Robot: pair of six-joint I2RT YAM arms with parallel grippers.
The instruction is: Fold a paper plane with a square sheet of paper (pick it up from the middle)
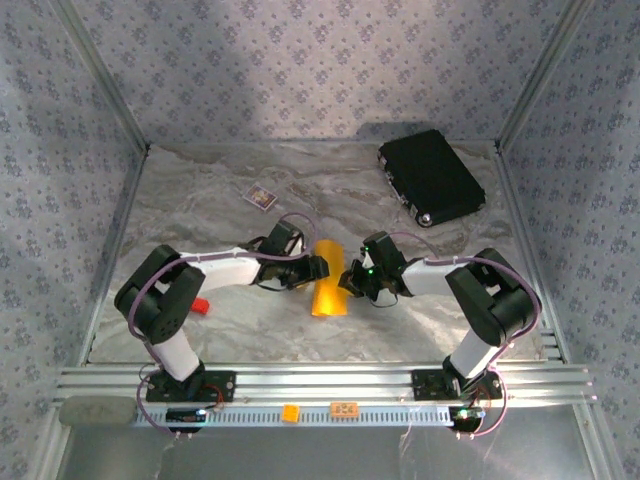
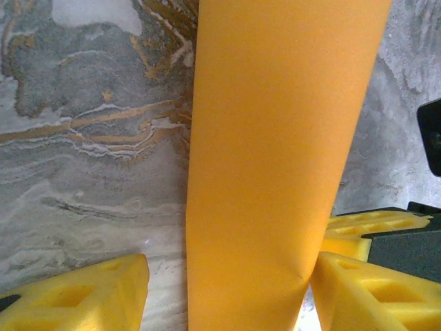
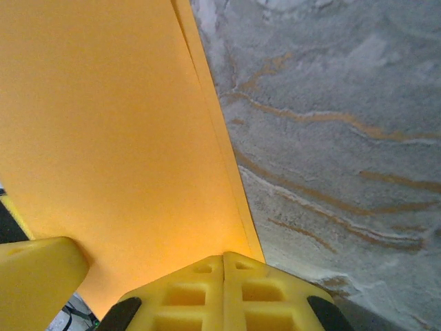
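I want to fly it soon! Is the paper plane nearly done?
Not yet. Done: the paper is off the table and folded into a long narrow strip, with layered edges along one side. In hand: the right gripper is shut on one edge, and the left gripper stands open around the strip. Left: it has no pointed nose or wings, so most folds probably remain.

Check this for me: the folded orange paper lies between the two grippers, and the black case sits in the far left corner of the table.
Not quite: the black case sits in the far right corner of the table, as the top external view shows. The folded orange paper does lie between the left gripper and the right gripper.
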